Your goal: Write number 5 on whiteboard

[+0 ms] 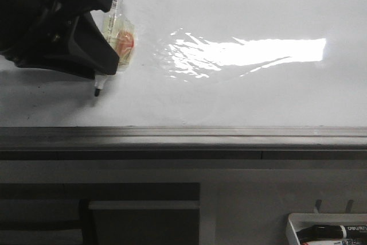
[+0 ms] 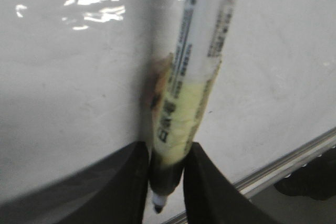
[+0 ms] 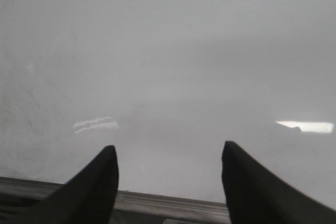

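— So, nearest first: what's at the lower right of the front view?

— A white tray (image 1: 295,222) holding a marker, then the whiteboard's grey rail (image 1: 183,137).

— And beyond?

— I see the whiteboard (image 1: 241,96) filling the frame, no stroke on it. Upper left, my left gripper (image 1: 112,35) pinches a marker (image 1: 109,44), tip down. My right gripper (image 3: 168,182) hangs spread, holding nothing.

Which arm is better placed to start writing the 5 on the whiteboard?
Left. The left gripper is shut on the marker, tip just above the whiteboard, where no stroke shows. The right gripper is open and empty.
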Robot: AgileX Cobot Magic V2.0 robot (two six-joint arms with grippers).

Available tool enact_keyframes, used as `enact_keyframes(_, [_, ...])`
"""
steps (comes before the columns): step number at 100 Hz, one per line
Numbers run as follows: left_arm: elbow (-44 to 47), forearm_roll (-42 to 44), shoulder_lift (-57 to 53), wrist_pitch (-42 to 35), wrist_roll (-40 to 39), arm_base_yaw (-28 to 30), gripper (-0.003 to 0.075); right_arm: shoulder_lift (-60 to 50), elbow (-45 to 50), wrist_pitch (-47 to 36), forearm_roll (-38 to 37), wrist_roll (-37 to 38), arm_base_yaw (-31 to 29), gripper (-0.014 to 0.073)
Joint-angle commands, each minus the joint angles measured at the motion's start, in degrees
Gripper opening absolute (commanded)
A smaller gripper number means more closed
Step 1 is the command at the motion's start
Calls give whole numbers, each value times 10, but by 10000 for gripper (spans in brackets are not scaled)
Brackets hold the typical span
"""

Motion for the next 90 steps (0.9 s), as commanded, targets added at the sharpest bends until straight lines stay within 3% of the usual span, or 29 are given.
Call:
enact_keyframes(1, [-20, -9, -7, -43, 0, -4, 4, 9, -19, -47, -2, -7, 0, 387])
enact_keyframes(4, [-20, -9, -5, -45, 0, -4, -22, 9, -19, -47, -2, -7, 0, 387])
enact_keyframes(39, [-20, 8, -22, -44, 2, -4, -20, 9, -19, -37, 1, -7, 5, 387])
enact_keyframes(60, [-21, 79, -65, -28, 5, -4, -20, 9, -19, -39, 2, -20, 86, 387])
enact_keyframes(71, [-25, 87, -90, 1, 90, -14, -20, 19, -23, -43, 2, -65, 160, 387])
enact_keyframes(90, [-72, 89, -90, 207, 319, -60, -20, 90, -58, -28, 2, -135, 301, 387])
